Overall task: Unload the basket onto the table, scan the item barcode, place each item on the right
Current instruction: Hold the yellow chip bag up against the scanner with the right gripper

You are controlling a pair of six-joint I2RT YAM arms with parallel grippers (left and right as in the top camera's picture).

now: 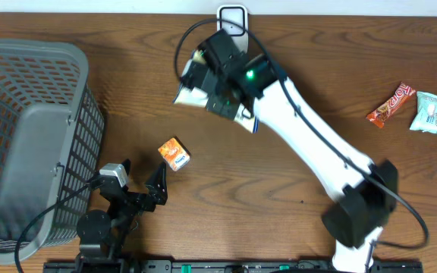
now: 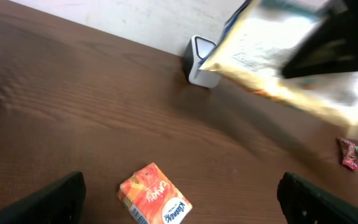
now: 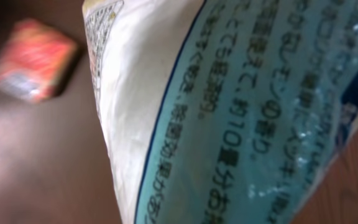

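While the right gripper (image 1: 212,74) clamps the pack of cleaning wipes with its fingers nearly together, the pack is held above the wooden table (image 1: 279,197) at about 12 o'clock in the overhead view. It is tilted and just beside the white barcode scanner (image 1: 232,16); can't tell whether they touch. Its printed back fills the right wrist view. Left gripper (image 1: 141,176) sits at 7 o'clock, fingers spread wide, holding nothing. Small orange carton (image 1: 174,154) lies on the table just off its 1 o'clock. Grey mesh basket (image 1: 89,136) at 9 o'clock. Red candy bar (image 1: 391,105) and pale green packet (image 1: 429,112) at 3 o'clock, side by side.
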